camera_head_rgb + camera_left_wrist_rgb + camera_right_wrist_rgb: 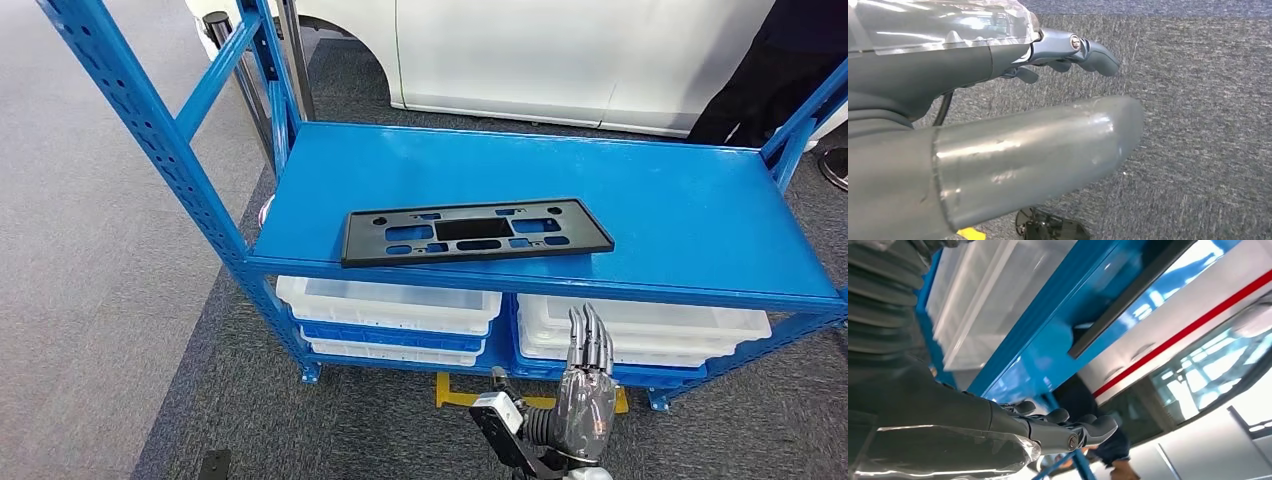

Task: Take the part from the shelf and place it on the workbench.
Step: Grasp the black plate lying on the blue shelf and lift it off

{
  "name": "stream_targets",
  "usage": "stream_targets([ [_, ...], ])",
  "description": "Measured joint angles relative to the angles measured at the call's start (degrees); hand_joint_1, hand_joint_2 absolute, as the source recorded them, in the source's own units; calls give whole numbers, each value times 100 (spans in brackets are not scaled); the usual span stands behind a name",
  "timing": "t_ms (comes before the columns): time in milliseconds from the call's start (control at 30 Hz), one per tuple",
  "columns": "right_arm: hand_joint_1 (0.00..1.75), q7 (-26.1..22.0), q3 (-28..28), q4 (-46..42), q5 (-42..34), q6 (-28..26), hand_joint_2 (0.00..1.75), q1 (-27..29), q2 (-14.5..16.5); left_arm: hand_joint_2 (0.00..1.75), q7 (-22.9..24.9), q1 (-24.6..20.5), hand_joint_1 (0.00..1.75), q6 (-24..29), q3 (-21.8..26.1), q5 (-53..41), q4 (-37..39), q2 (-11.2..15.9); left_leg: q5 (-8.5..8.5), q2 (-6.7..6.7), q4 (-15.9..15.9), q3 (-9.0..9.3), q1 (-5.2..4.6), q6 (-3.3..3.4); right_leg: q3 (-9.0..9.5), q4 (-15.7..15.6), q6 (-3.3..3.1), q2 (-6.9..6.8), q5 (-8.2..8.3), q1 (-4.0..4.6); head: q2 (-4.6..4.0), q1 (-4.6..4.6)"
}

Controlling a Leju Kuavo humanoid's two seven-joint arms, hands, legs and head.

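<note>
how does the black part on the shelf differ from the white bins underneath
The flat black plastic plate with cutouts lies alone on the blue shelf's top deck; the white plastic bins sit stacked on the lower level. The plate is thin and perforated; the bins are deep, solid-walled trays. Both are long and rectangular.

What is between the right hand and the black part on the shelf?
In the head view, the right hand is below the shelf's front edge; that blue edge and bare shelf surface separate it from the black part.
</note>
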Motion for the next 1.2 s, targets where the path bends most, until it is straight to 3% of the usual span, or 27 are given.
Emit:
stream_targets([
  [67,0,128,-193,-108,305,-10,175,18,57,0,78,-4,0,-31,0,-27,3,-1,-29,-15,15,8,-15,-35,211,-496,-81,3,165,45,0,1],
  [133,0,251,-341,-220,531,-25,175,38,89,0,124,-5,0,-54,0,-42,5,4,-37,-16,16,-4,-3,-91,242,-607,-100,6,149,67,0,4],
  [200,0,497,-427,-376,901,-36,175,60,111,0,158,-7,0,-127,0,-63,7,20,-107,-5,69,-14,4,-151,293,-692,-124,-3,176,25,0,1],
  [267,0,752,-463,-568,1295,-40,175,71,122,0,179,-13,0,-224,0,-80,9,34,-362,12,474,-181,22,-223,358,-783,-154,-28,204,-26,0,-9],
  [333,0,977,-481,-689,1496,-42,175,73,118,0,200,-13,0,-294,0,-87,10,45,-686,24,1197,-535,72,-305,373,-798,-169,-44,201,-30,0,-14],
  [367,0,1147,-476,-728,1554,-42,175,68,105,0,217,-10,0,-335,0,-89,11,54,-755,26,1468,-684,100,-341,375,-795,-166,-48,195,-33,0,-14],
  [400,0,1381,-452,-767,1607,-42,175,53,79,0,240,-6,0,-393,0,-95,13,64,-712,30,1553,-746,126,-371,379,-791,-157,-47,188,-42,0,-14],
  [433,0,1648,-401,-804,1648,-42,175,21,20,0,265,-5,0,-463,0,-112,15,75,-554,35,1409,-696,150,-397,387,-781,-139,-42,176,-57,0,-15],
  [500,0,2222,-238,-850,1680,-42,175,-99,-179,0,299,-14,0,-604,0,-170,18,93,-134,53,668,-356,184,-430,407,-742,-77,-29,137,-91,0,-16],
  [567,0,2727,-24,-860,1688,-42,175,-266,-445,0,311,-34,0,-714,-2,-240,20,101,40,56,120,-100,168,-389,399,-688,8,-18,100,-90,0,-15],
  [667,0,3073,304,-860,1696,-42,175,-457,-773,0,323,-46,0,-775,-4,-290,22,113,35,43,35,-80,139,-250,387,-695,126,-14,107,-75,0,-11],
  [733,0,3135,451,-860,1697,-43,175,-530,-925,0,327,-46,0,-779,-4,-308,22,118,70,44,-12,-69,158,-152,329,-551,174,-13,-11,-83,0,-9],
  [833,0,3293,629,-846,1697,-44,175,-625,-1108,0,332,-52,0,-813,-6,-345,22,124,82,51,-40,-66,145,-60,-141,423,195,-11,-514,-84,0,-3],
  [867,0,3370,692,-830,1697,-44,175,-658,-1164,0,340,-51,0,-832,-8,-361,22,125,76,50,-38,-64,130,-51,-316,751,197,-11,-614,-80,0,-2],
  [900,0,3448,759,-806,1697,-44,175,-695,-1216,0,351,-50,0,-848,-11,-379,23,126,68,46,-35,-57,116,-43,-417,913,191,-11,-605,-74,0,-2],
  [933,0,3523,827,-778,1697,-43,175,-740,-1259,0,368,-50,0,-860,-18,-398,23,125,59,41,-33,-44,102,-38,-414,855,173,-10,-479,-68,0,-2],
  [1033,0,3701,1058,-673,1697,-43,175,-901,-1340,0,421,-58,0,-881,-55,-464,25,124,13,24,-22,13,67,-65,37,-201,60,1,127,-27,0,-2],
  [1100,0,3774,1210,-575,1697,-43,175,-1001,-1370,0,453,-68,0,-898,-86,-508,26,128,-11,19,-7,4,54,-113,199,-591,9,8,218,11,0,-3],
  [1200,0,3852,1395,-367,1697,-43,175,-1125,-1393,0,486,-79,0,-930,-131,-584,27,136,-41,22,-1,-3,64,-212,223,-671,-45,13,209,12,0,-4],
])
